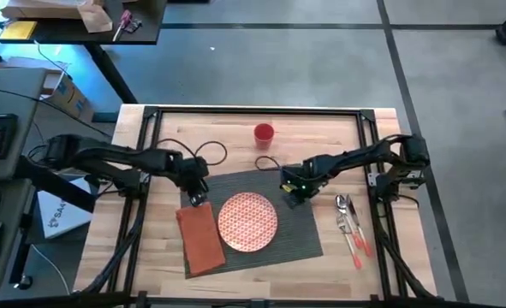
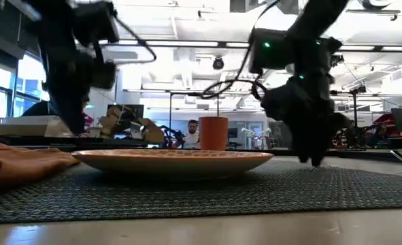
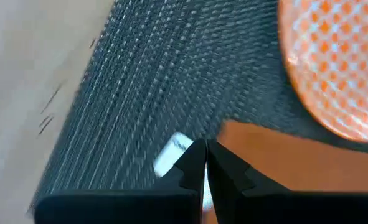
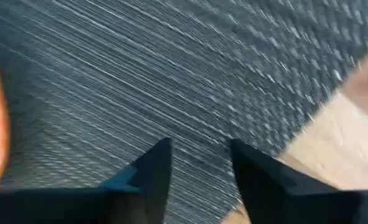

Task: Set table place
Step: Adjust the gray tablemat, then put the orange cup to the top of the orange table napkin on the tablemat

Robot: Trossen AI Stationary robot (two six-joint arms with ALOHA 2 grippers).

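Observation:
The dark grey ribbed placemat [image 1: 251, 218] lies flat on the light-wood table [image 1: 163, 257]. An orange-patterned plate [image 1: 247, 222] rests on its middle, and an orange-red napkin [image 1: 201, 237] lies over its left edge. My left gripper [image 1: 197, 198] stands shut at the napkin's far edge; in its wrist view a small white tag [image 3: 171, 155] shows beside its fingertips [image 3: 205, 158]. My right gripper [image 1: 294, 193] is open, pointing down over the placemat's far right corner [image 4: 246, 93], with only the mat between its fingers. My left gripper points down at the napkin's far edge [image 3: 246, 140], with a white strip showing in the narrow slit between its fingers; I cannot tell whether it holds or touches anything. My right gripper's fingertips [image 2: 316, 160] reach down to the mat's surface; whether they touch it cannot be told.
A red cup [image 1: 264, 133] stands upright at the far middle of the table. Cutlery with orange handles [image 1: 353, 227] lies on the bare wood right of the placemat. The black rail frame [image 1: 253, 109] runs around the table. Bare wood shows along the near edge.

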